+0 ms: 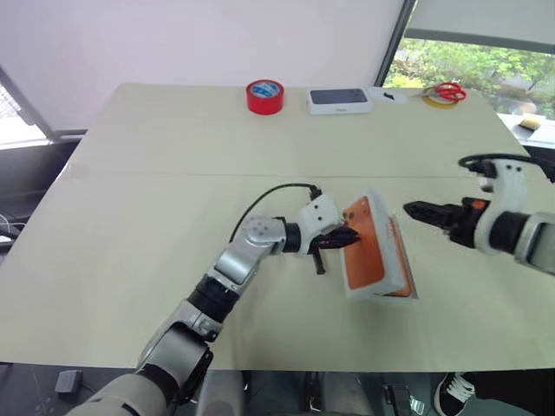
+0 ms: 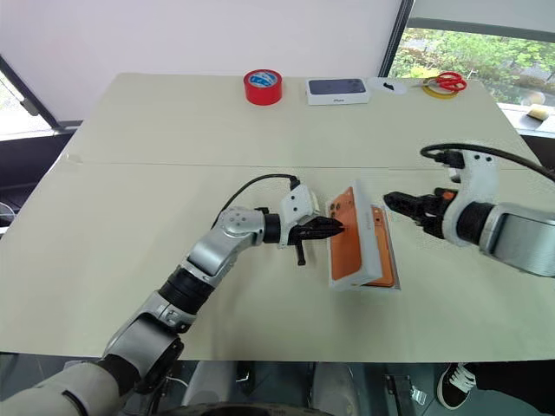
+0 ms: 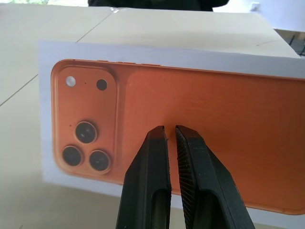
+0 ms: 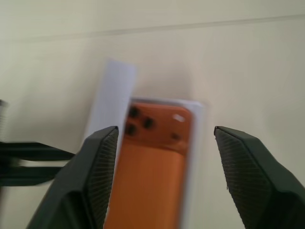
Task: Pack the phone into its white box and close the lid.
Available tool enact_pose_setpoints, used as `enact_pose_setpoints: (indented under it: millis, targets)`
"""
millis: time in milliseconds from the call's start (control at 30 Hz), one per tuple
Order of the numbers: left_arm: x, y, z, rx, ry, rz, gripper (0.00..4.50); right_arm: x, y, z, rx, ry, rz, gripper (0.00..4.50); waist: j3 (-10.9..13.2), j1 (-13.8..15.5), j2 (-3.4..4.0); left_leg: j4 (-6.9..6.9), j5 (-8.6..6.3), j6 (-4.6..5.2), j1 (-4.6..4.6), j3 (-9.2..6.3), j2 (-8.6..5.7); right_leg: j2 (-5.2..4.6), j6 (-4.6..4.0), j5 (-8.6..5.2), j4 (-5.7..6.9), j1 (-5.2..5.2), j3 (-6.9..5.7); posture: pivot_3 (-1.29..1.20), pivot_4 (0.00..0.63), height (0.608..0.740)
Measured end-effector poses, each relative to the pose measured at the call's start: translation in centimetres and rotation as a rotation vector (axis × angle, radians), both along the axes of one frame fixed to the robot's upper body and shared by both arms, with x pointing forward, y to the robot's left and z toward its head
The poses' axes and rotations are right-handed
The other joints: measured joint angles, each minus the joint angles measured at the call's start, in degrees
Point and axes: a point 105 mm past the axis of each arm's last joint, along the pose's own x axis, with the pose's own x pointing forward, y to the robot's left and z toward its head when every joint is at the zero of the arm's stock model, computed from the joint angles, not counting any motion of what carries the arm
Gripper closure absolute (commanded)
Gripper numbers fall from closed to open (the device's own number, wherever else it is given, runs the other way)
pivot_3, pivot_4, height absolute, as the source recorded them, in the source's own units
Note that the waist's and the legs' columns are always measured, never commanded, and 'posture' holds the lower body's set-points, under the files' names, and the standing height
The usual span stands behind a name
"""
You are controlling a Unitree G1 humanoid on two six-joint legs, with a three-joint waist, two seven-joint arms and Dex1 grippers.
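The copper-orange phone [image 4: 152, 162] lies camera end up inside the white box [image 4: 196, 143] at the table's front middle. The lid [image 1: 368, 243] stands tilted on its long edge along the box's left side, and its outer face carries an orange phone picture [image 3: 214, 109]. My left gripper [image 1: 345, 236] is shut, with its fingertips [image 3: 159, 131] against that printed face. My right gripper [image 1: 414, 210] hovers open just to the right of the box, touching nothing, and the phone shows between its fingers [image 4: 105, 143] in the right wrist view.
Along the table's far edge stand a red tape roll [image 1: 265, 96], a sealed white box with a dark top [image 1: 339, 100] and red scissors [image 1: 449, 91] on a yellow ring. The table's front edge [image 1: 260, 364] runs close below the box.
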Motion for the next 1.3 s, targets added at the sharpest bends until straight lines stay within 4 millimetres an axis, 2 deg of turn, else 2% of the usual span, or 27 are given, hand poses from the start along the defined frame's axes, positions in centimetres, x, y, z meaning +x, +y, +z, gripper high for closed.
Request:
enact_pose_setpoints:
  millis: [133, 267, 367, 533, 667, 767, 900, 1100, 1300]
  targets:
    - [-0.3, -0.7, -0.3, 0.001, 0.012, -0.011, 4.1, -0.1, -0.5, -0.6, -0.082, -0.013, 0.031, 4.46, -0.02, 0.01, 0.03, -0.01, 0.0, 0.0, 0.0, -0.03, 0.01, 0.01, 0.0, 0.0, 0.0, -0.02, 0.01, 0.0, 0.15, 0.73]
    - [-0.2, -1.1, -0.1, -0.024, 0.036, 0.012, 4.1, -0.2, -0.1, -1.1, -0.217, -0.041, 0.097, 4.46, -0.01, 0.08, 0.02, 0.0, 0.0, 0.0, -0.01, -0.07, 0.0, -0.01, 0.01, -0.01, 0.0, -0.02, 0.01, 0.0, 0.15, 0.73]
    - [0.3, -0.5, 0.2, -0.035, 0.066, 0.053, 4.1, -0.4, 0.2, -2.0, -0.354, -0.039, 0.152, 4.46, -0.01, 0.01, 0.03, -0.01, 0.0, 0.0, -0.01, -0.09, 0.0, 0.0, 0.01, -0.01, 0.0, -0.03, 0.01, 0.0, 0.15, 0.73]
    - [1.4, 2.9, -0.5, 0.069, 0.102, 0.119, 4.1, -0.6, -0.6, -4.3, -0.488, 0.011, 0.182, 4.46, -0.02, -0.04, 0.04, -0.02, 0.01, -0.02, 0.0, -0.09, 0.0, 0.01, 0.01, -0.01, 0.01, -0.03, 0.01, 0.0, 0.15, 0.73]
    - [0.8, 4.5, -1.6, 0.196, 0.079, 0.07, 4.1, -0.4, -0.7, -4.8, -0.51, 0.006, 0.197, 4.46, -0.02, 0.16, 0.04, 0.0, 0.01, -0.02, 0.0, -0.09, -0.01, 0.0, 0.01, -0.01, 0.0, 0.0, 0.0, 0.0, 0.15, 0.73]
    - [0.3, 3.9, -2.6, 0.246, 0.073, 0.047, 4.1, -0.3, -0.4, -5.2, -0.504, 0.005, 0.212, 4.46, -0.01, 0.36, 0.03, 0.02, 0.0, -0.01, -0.02, -0.09, -0.04, -0.04, 0.01, -0.01, -0.04, 0.02, 0.0, 0.0, 0.15, 0.73]
    - [-0.5, 1.9, -3.9, 0.277, 0.082, 0.012, 4.1, 0.1, -0.4, -5.0, -0.514, -0.017, 0.213, 4.46, -0.01, 0.1, 0.03, 0.0, 0.0, -0.01, -0.01, -0.09, -0.03, -0.02, 0.01, -0.01, -0.05, 0.01, -0.01, 0.0, 0.15, 0.73]
    - [0.0, -0.4, -3.8, 0.264, 0.071, 0.034, 4.1, 0.1, -0.4, -5.5, -0.514, -0.002, 0.214, 4.46, -0.01, 0.06, 0.03, 0.0, 0.0, -0.01, -0.01, -0.1, -0.02, -0.02, 0.01, -0.01, -0.05, 0.0, -0.01, 0.0, 0.15, 0.73]
    - [0.0, -1.2, -3.7, 0.23, 0.077, 0.044, 4.1, -0.2, 0.0, -6.0, -0.503, 0.012, 0.226, 4.46, -0.01, 0.15, 0.03, 0.01, 0.0, -0.01, -0.01, -0.1, -0.03, -0.03, 0.01, -0.01, -0.05, 0.01, -0.01, 0.0, 0.15, 0.73]
